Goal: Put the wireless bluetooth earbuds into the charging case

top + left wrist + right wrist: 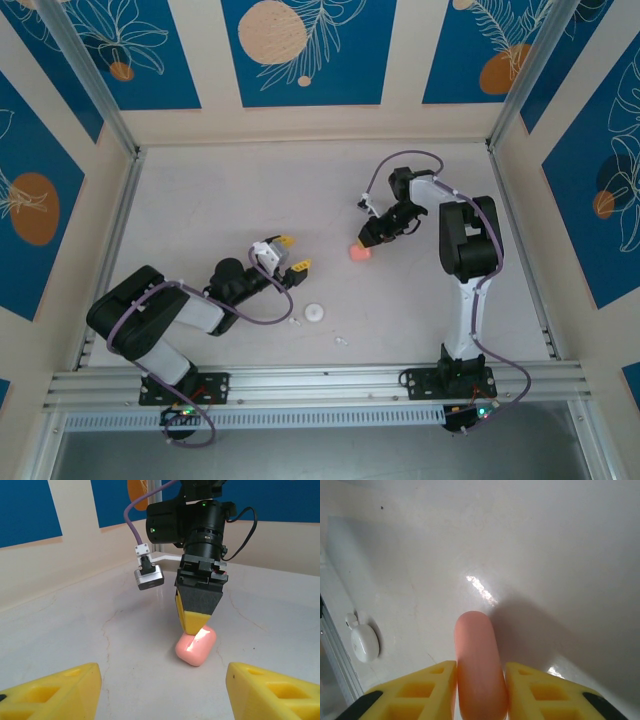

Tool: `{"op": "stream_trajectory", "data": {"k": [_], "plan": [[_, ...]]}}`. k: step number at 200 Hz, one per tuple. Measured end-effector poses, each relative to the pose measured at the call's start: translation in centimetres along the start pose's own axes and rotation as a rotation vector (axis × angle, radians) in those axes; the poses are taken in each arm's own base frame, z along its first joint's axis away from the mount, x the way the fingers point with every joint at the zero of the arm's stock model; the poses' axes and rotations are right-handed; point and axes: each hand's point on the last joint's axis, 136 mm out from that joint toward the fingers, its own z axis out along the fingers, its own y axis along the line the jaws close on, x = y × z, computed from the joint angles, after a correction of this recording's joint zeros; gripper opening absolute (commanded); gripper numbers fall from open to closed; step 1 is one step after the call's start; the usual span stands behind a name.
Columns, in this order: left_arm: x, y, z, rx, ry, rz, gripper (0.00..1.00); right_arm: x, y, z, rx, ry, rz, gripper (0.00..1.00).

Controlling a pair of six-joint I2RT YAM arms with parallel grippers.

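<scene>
The left gripper (162, 695) sits at the bottom edge, its two yellow fingertips (55, 690) spread wide with bare white table (75, 630) between them. Ahead, the black right gripper (192, 622) points down at a slant, seen edge-on, its yellow tip touching the top of a pink case (196, 647) lying on the table. A small grey camera (149, 577) hangs beside it on a purple cable (131, 515).

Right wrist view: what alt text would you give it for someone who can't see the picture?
A salmon-pink, pill-shaped plastic charging case lies on a glossy white table, between the two yellow fingers of the right tool. A small white rounded case sits at the left, near a metal rail.
</scene>
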Motion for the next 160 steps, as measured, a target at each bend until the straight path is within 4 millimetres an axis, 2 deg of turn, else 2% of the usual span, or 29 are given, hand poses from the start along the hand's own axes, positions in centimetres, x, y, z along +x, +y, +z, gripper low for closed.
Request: {"op": "stream_trajectory", "data": {"k": [38,74,126,160], "plan": [[0.1,0.3,0.0,-0.018,0.004,-0.019,0.66,-0.2,-0.6,0.2,0.039,0.002,0.013,0.36],[1.3,0.5,-0.5,-0.039,0.035,-0.051,0.66,-0.9,-1.4,0.3,0.084,0.0,0.026,0.43],[2.1,0.9,-1.1,-0.074,0.057,-0.081,0.66,-0.9,-2.2,0.5,0.148,0.02,0.05,0.47],[1.6,1.4,-1.5,-0.106,0.048,-0.096,0.66,-1.0,-2.3,0.3,0.181,0.021,0.067,0.52]]}}
